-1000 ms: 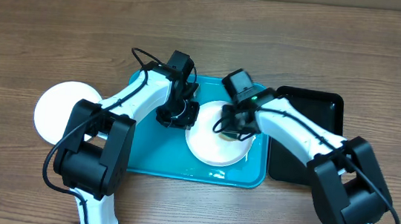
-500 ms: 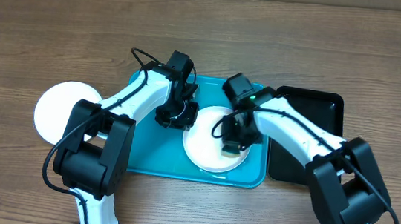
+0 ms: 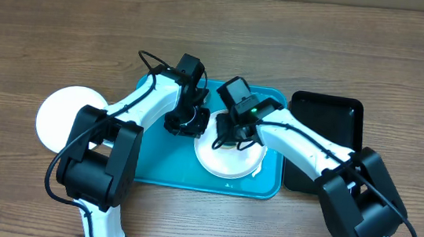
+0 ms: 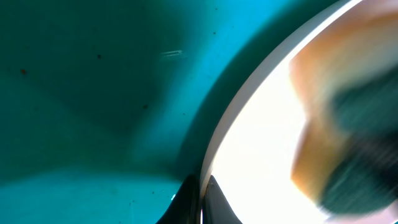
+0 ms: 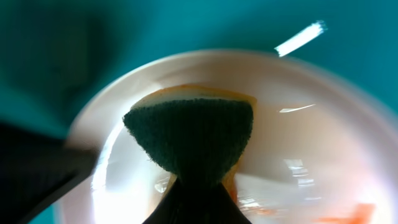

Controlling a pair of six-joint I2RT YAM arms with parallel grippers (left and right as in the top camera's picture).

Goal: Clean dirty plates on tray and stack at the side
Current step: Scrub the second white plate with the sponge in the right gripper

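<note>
On plate [image 3: 231,161], sponge [image 5: 193,137] now farther left

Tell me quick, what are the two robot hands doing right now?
Left gripper: closed, pinching the plate's rim.
Right gripper: closed on the sponge, over the plate.

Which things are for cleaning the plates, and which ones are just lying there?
For the job:
tray
dirty plate on it, smeared orange
side plate, left of the tray
sponge, held in the right gripper
left gripper, pinching the dirty plate's rim

Just lying about:
black tray
</note>
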